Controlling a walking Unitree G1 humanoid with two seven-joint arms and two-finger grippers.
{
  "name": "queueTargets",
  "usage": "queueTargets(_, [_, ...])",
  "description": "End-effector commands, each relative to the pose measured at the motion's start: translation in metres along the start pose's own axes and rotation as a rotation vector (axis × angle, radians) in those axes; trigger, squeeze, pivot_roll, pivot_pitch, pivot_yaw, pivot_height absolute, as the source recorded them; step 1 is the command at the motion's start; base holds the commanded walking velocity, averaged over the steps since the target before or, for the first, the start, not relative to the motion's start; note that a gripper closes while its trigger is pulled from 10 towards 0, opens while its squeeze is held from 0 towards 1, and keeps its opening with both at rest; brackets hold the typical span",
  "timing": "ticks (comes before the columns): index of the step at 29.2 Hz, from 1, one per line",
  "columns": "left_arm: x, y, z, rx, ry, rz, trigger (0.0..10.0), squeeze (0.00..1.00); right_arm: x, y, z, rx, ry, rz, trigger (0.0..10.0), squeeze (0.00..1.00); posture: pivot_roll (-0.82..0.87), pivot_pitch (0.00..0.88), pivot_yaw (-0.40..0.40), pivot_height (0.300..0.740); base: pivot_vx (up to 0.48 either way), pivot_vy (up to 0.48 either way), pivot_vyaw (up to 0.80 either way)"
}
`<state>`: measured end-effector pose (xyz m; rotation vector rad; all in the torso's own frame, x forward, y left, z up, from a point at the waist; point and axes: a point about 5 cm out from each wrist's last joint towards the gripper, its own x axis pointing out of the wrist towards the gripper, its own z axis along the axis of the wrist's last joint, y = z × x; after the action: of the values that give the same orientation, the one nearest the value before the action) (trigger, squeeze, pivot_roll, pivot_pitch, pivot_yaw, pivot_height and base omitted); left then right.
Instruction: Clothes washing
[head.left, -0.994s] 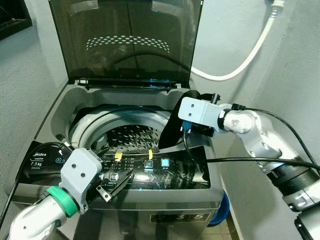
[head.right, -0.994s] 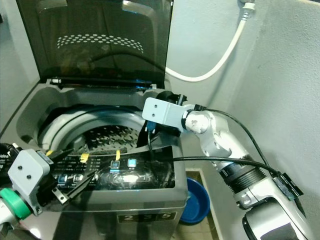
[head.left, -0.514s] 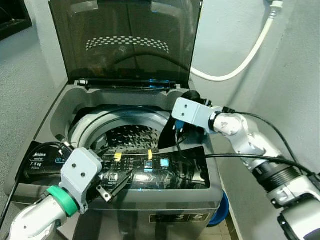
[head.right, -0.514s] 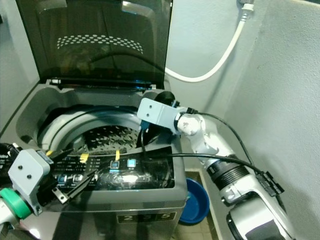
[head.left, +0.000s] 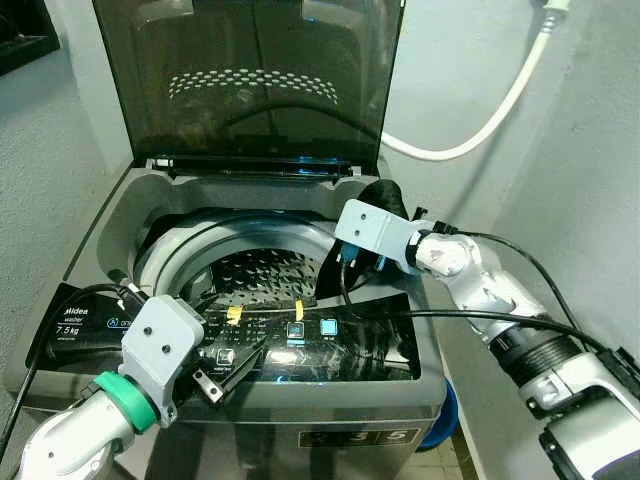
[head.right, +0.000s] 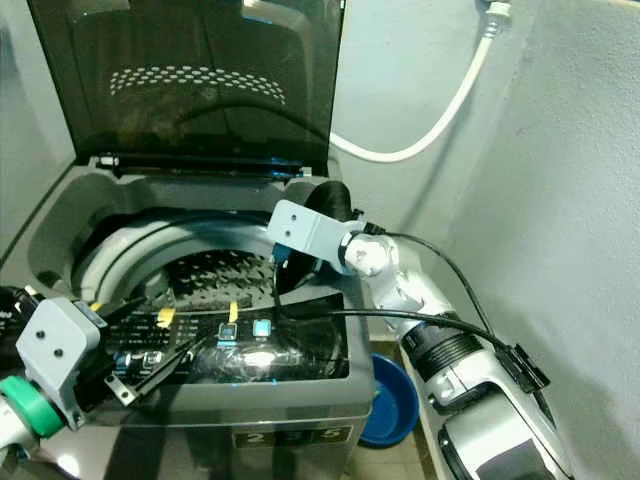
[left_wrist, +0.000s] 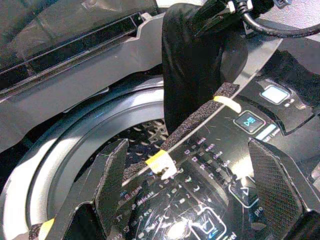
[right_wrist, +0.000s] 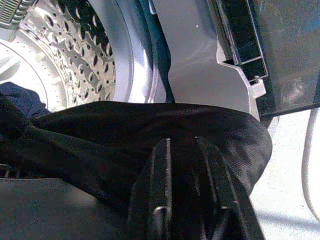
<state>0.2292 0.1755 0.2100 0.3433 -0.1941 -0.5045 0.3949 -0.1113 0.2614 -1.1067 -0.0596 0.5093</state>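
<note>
Right wrist view: my right gripper (right_wrist: 187, 200) has its jaws pinched on the black garment (right_wrist: 125, 145), draped over the washing machine (head.left: 400, 385) rim above the drum (head.left: 260, 270). My left gripper (head.left: 225, 375) hovers wide over the control panel (head.left: 300, 335).

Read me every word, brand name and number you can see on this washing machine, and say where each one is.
"Midea", "washer" and "7.5 kg": white print on the black label at the washing machine's front left corner.
"3" and "5": pale boxes on the front strip; the box before them is in shadow in the left eye view, but reads "2" in the right eye view.
Control panel: lit symbols show, and some tiny captions can be read in the left wrist view, such as "delicate" and "pro".
</note>
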Motion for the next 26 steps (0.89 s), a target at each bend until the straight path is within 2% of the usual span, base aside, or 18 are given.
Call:
queueTargets(1, [0.000,-0.001,-0.004,-0.002,0.024,0.000,10.0,0.00,0.001,0.003,-0.009,0.019,0.036,0.010,0.0,0.00,0.12,0.074,0.028,0.740,0.000,0.000,0.00])
queueTargets(12, [0.000,-0.001,-0.004,-0.004,0.023,0.003,10.0,0.00,0.001,-0.005,-0.004,0.056,0.018,-0.029,0.0,0.00,0.12,0.081,0.025,0.740,0.000,0.000,0.00])
queueTargets(13, [0.001,0.000,-0.004,-0.003,0.019,0.007,10.0,0.00,0.000,-0.018,0.008,0.168,-0.067,-0.116,0.0,0.00,0.12,0.087,0.026,0.740,0.000,0.000,0.00])
queueTargets(14, [0.001,0.000,-0.004,-0.003,0.018,0.008,10.0,0.00,-0.001,-0.025,0.013,0.214,-0.101,-0.148,0.0,0.00,0.12,0.087,0.026,0.740,0.000,0.000,0.00])
queueTargets(18, [0.002,0.000,-0.004,-0.003,0.016,0.008,10.0,0.00,-0.003,-0.032,0.021,0.269,-0.147,-0.177,0.0,0.00,0.12,0.088,0.026,0.740,0.000,0.000,0.00])
queueTargets(19, [0.002,0.001,-0.003,-0.002,0.016,0.007,10.0,0.00,-0.007,-0.043,0.048,0.473,-0.318,-0.171,0.0,0.00,0.12,0.087,0.028,0.740,0.000,0.000,0.00])
queueTargets(20, [0.002,0.001,-0.003,-0.002,0.016,0.007,10.0,0.00,-0.007,-0.043,0.048,0.473,-0.318,-0.171,0.0,0.00,0.12,0.087,0.028,0.740,0.000,0.000,0.00])
queueTargets(21, [0.002,0.001,-0.003,-0.002,0.016,0.007,10.0,0.00,-0.010,-0.047,0.059,0.550,-0.393,-0.161,0.0,0.00,0.12,0.087,0.028,0.740,0.000,0.000,0.00])
queueTargets(22, [0.002,0.001,-0.003,-0.002,0.016,0.007,10.0,0.00,-0.010,-0.047,0.059,0.550,-0.393,-0.161,0.0,0.00,0.12,0.087,0.028,0.740,0.000,0.000,0.00])
queueTargets(23, [0.002,0.001,-0.003,-0.002,0.016,0.007,10.0,0.00,-0.012,-0.049,0.065,0.594,-0.439,-0.154,0.0,0.00,0.12,0.087,0.028,0.740,0.000,0.000,0.00])
queueTargets(24, [0.002,0.001,-0.003,-0.001,0.015,0.007,10.0,0.00,-0.019,-0.057,0.081,0.689,-0.553,-0.138,0.0,0.00,0.12,0.086,0.029,0.740,0.000,0.000,0.00])
queueTargets(26, [0.003,0.002,-0.003,0.000,0.015,0.008,10.0,0.00,-0.031,-0.069,0.103,0.805,-0.722,-0.101,0.0,0.00,0.12,0.085,0.029,0.740,0.000,0.000,0.00])
